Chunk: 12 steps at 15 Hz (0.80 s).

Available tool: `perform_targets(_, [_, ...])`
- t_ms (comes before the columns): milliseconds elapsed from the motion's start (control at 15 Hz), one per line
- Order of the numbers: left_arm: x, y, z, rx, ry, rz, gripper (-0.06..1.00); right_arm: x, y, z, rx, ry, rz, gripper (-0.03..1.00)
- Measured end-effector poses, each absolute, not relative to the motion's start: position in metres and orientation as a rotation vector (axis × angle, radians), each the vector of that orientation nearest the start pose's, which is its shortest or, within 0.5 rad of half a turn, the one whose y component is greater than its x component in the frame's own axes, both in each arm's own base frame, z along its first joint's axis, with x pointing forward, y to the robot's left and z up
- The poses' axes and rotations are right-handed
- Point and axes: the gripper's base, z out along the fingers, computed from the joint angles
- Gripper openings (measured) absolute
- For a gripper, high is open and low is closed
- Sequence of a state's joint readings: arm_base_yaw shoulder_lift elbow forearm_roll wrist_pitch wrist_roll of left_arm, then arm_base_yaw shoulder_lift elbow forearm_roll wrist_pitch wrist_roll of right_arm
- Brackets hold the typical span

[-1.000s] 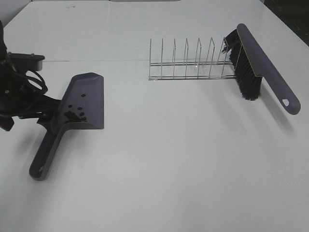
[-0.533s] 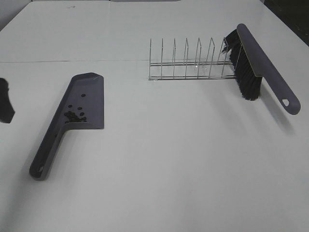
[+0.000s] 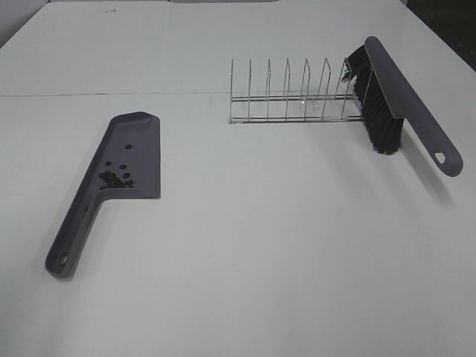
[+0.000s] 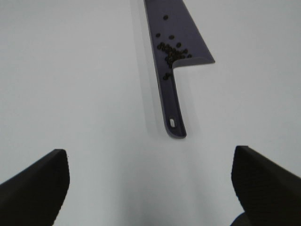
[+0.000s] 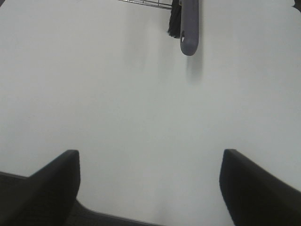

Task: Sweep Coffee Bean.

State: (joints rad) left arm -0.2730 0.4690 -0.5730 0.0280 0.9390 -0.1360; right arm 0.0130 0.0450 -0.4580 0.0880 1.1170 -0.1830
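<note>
Black fingers of both the left gripper [image 4: 148, 188] and right gripper [image 5: 150, 188] hover spread, holding nothing.

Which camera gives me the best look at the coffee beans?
The left wrist view: the coffee beans show individually, clustered in the dustpan near its handle. The exterior high view shows them smaller. The right wrist view shows none.

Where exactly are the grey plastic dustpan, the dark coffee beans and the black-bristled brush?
Grey plastic dustpan [image 3: 137, 160]: exterior high view, on its flat tray.
Dark coffee beans [image 3: 115, 178]: exterior high view, on the cluster near the pan's back wall.
Black-bristled brush [image 3: 409, 104]: exterior high view, on its grey back.
</note>
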Motion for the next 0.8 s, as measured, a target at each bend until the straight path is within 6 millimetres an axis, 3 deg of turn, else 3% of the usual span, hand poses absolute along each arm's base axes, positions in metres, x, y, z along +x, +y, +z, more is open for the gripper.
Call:
perform_targets(200, [0.031,-0.007,0.296,0.159,2.104,-0.206,0.85,0.003,0.007,0.261,-0.216,2.173,0.012,0.77])
perform_targets(267, [0.026,-0.005,0.297,0.156,2.078,-0.211,0.85,0.003,0.007,0.261,-0.216,2.173,0.012,0.77])
perform_targets(533, [0.016,-0.002,0.285,0.196,2.205,-0.175,0.85,0.003,0.007,0.261,-0.216,2.173,0.012,0.77])
perform_targets(800, [0.015,-0.004,0.28,0.246,2.195,-0.18,0.84,0.003,0.007,0.261,-0.216,2.173,0.013,0.77])
